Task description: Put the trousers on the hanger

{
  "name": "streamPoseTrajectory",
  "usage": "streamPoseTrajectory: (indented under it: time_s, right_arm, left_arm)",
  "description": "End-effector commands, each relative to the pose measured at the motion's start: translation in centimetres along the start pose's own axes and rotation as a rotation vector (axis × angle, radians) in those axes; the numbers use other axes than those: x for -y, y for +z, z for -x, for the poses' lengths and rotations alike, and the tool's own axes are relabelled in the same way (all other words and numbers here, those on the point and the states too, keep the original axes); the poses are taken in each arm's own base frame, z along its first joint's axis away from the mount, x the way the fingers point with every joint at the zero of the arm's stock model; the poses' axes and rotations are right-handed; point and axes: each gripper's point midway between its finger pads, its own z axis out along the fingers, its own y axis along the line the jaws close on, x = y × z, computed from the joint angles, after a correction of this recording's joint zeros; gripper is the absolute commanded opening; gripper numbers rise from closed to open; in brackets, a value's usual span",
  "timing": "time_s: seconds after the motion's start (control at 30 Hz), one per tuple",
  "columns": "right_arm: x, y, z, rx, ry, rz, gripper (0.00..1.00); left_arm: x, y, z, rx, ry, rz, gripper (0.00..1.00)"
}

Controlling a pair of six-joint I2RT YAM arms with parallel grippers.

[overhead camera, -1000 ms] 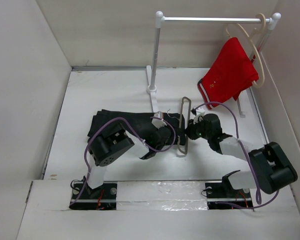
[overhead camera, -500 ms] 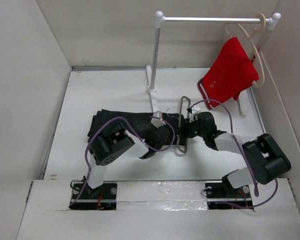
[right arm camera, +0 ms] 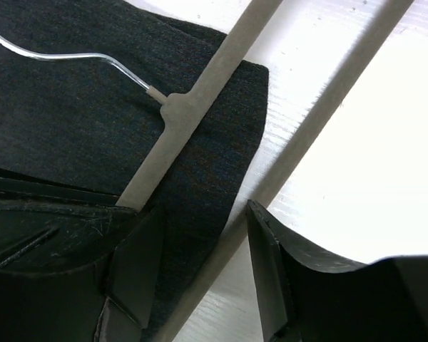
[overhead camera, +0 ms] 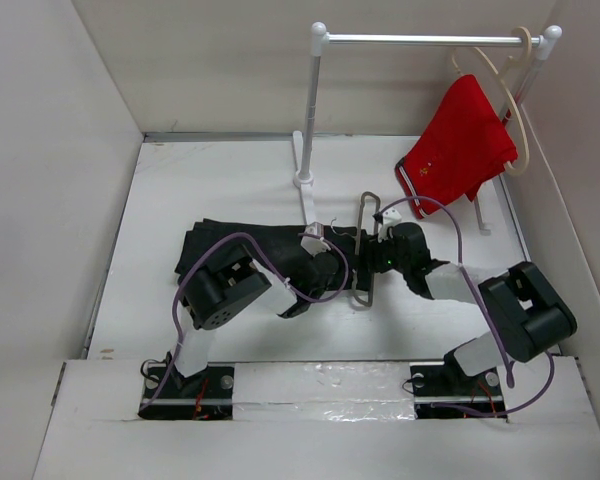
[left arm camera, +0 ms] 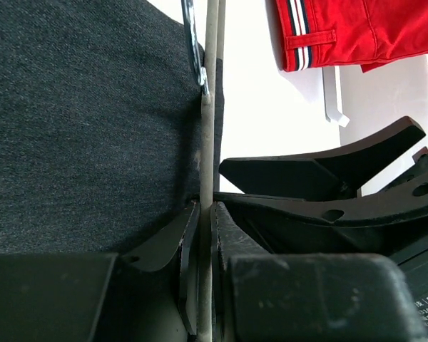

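**Top view:** The black trousers (overhead camera: 245,248) lie flat on the white desk (overhead camera: 180,190), just left of the frame's centre. The grey hanger (overhead camera: 368,215) lies at their right end, its narrow loop running up and down the frame. Both arms reach in from the bottom edge and meet at the hanger. The left gripper (overhead camera: 346,266) comes in from the left over the cloth, and the right gripper (overhead camera: 378,258) from the right. At upper right, red shorts (overhead camera: 460,145) hang from a cream hanger (overhead camera: 510,110) on a white rack (overhead camera: 430,40).

**Left wrist view:** The left gripper (left arm camera: 205,242) is clamped on one thin bar of the hanger (left arm camera: 210,142), with a finger pressed to either side of it. The bar runs straight up the frame along the edge of the trousers (left arm camera: 85,121), which fill the left half. In the right half, the right gripper's black fingers (left arm camera: 321,167) stand spread. The shorts (left arm camera: 357,32) show at the top right.

**Right wrist view:** The right gripper (right arm camera: 203,274) has its fingers apart and grips nothing. One bar of the hanger (right arm camera: 192,107) crosses diagonally over the trousers (right arm camera: 71,121), and its wire hook curves away to the upper left across the cloth. The loop's other bar runs diagonally over the bare desk (right arm camera: 385,142) and passes between the spread fingers. Whether it touches either finger cannot be told.
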Motion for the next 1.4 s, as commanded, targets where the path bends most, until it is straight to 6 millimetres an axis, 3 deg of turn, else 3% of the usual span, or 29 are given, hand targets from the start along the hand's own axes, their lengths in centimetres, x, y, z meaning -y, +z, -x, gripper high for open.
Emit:
streamPoseTrajectory:
  time_s: [0.0, 0.03, 0.1, 0.23, 0.3, 0.33, 0.43, 0.63, 0.67, 0.73, 0.77, 0.87, 0.97, 1.17, 1.2, 1.37]
  right_arm:
    - [-1.7, 0.3, 0.5, 0.035, 0.003, 0.059, 0.56]
    - [-1.7, 0.5, 0.2, 0.029, 0.004, 0.062, 0.54]
    - [-1.9, 0.8, 0.0, 0.019, 0.0, 0.078, 0.35]
    - [-2.3, 1.0, -0.5, 0.018, 0.016, 0.103, 0.19]
    - [-2.7, 1.1, -0.3, 0.027, 0.015, 0.123, 0.02]
    - [-2.8, 1.0, -0.2, 0.034, 0.015, 0.129, 0.0]
    - [-2.6, -0.4, 1.5, 0.101, 0.024, 0.116, 0.0]
    - [1.1, -4.9, 5.1, 0.211, 0.024, -0.032, 0.0]
    - [2.6, -5.5, 4.4, 0.195, 0.039, -0.068, 0.0]
    - [3.6, -7.1, 5.1, 0.235, 0.047, -0.09, 0.0]
    - [4.1, -7.6, 3.9, 0.213, 0.061, -0.107, 0.0]
    - [5.9, -9.8, 3.8, 0.243, 0.089, -0.174, 0.0]
    - [7.8, -11.4, 2.9, 0.25, 0.117, -0.24, 0.0]
    - [9.8, -14.4, 2.9, 0.31, 0.145, -0.315, 0.0]
    - [10.5, -15.1, 3.2, 0.329, 0.147, -0.334, 0.0]
    - [9.7, -17.4, 7.1, 0.414, 0.126, -0.293, 0.0]
  left_arm:
    - [1.5, 0.3, 0.7, 0.017, -0.028, -0.061, 0.0]
    - [1.4, 0.3, 0.7, 0.02, -0.031, -0.06, 0.0]
    - [1.4, 0.2, 0.8, 0.023, -0.031, -0.063, 0.0]
    - [1.2, 0.3, 0.7, 0.02, -0.028, -0.055, 0.0]
    - [1.0, 0.1, 0.8, 0.027, -0.023, -0.053, 0.0]
    - [1.0, 0.1, 0.8, 0.027, -0.02, -0.055, 0.0]
    - [0.9, -0.1, 1.0, 0.031, 0.001, -0.048, 0.0]
    - [0.9, -1.4, 2.1, 0.051, 0.054, -0.047, 0.0]
    - [1.0, -1.9, 2.6, 0.065, 0.073, -0.052, 0.0]
    - [0.8, -2.4, 3.1, 0.081, 0.08, -0.048, 0.0]
    - [0.9, -2.7, 3.4, 0.087, 0.084, -0.05, 0.0]
    - [1.0, -3.2, 4.0, 0.103, 0.117, -0.043, 0.0]
    - [1.3, -3.3, 3.5, 0.104, 0.183, -0.045, 0.0]
    - [-0.2, -3.3, 3.0, 0.1, 0.219, 0.004, 0.0]
    - [-0.3, -3.2, 2.9, 0.099, 0.226, 0.014, 0.0]
    - [-1.6, -3.0, 1.7, 0.061, 0.234, 0.033, 0.0]
